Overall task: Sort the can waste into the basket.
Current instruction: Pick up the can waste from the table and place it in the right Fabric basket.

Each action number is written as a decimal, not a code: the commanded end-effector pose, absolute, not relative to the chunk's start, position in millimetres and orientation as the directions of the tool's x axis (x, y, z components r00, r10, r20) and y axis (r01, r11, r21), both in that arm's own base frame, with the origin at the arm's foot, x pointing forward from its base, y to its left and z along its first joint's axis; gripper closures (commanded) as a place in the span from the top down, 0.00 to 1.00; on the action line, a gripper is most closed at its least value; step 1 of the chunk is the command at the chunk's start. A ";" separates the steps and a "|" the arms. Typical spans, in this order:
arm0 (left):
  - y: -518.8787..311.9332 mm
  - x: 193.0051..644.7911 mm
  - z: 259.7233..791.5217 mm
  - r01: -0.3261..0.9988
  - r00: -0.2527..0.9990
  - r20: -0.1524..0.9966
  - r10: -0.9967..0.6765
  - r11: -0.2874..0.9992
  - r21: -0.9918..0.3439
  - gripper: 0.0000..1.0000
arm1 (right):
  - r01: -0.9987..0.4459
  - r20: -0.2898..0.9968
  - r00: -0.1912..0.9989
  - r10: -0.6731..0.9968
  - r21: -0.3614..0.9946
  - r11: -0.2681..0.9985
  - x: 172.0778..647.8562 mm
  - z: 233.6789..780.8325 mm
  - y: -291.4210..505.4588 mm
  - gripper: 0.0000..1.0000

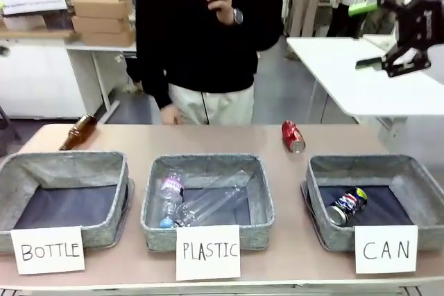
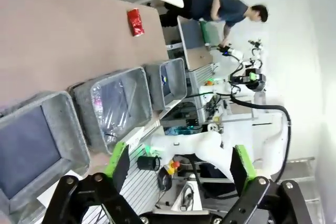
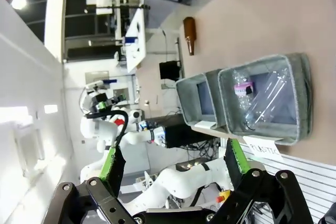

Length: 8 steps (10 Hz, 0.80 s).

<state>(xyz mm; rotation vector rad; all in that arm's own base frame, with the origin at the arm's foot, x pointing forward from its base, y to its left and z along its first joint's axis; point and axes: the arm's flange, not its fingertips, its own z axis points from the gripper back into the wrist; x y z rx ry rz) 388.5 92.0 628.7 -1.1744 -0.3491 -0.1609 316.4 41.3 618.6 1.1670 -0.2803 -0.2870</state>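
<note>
- The red can (image 1: 293, 136) lies on its side on the table, just behind the CAN basket (image 1: 368, 164), and may roll if nudged.
- The blue can (image 1: 347, 205) lies inside the basket.
- The right gripper (image 1: 365, 36), fingers spread, hangs high and well apart, so its descent could go off-centre.
- The left gripper (image 2: 181, 158) is likewise spread and empty.

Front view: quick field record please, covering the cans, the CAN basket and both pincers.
red can: lying on the table, beyond the CAN basket, outside it
blue can: lying inside the CAN basket
right pincer: open, empty, raised at the right, well above the basket
left pincer: open, empty
left to sort: red can
</note>
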 end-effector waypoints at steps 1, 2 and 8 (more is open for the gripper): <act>85.5 389.4 641.9 0.295 0.937 0.347 0.048 0.429 -0.854 1.00 | 0.039 0.112 0.930 -0.351 0.918 0.395 309.7 615.9 42.7 1.00; 85.5 389.4 641.9 0.295 0.937 0.347 0.048 0.429 -0.854 1.00 | 0.039 0.112 0.930 -0.351 0.918 0.395 309.7 615.9 42.7 1.00; 85.5 389.4 641.9 0.295 0.937 0.347 0.048 0.429 -0.854 1.00 | 0.039 0.112 0.930 -0.351 0.918 0.395 309.7 615.9 42.7 1.00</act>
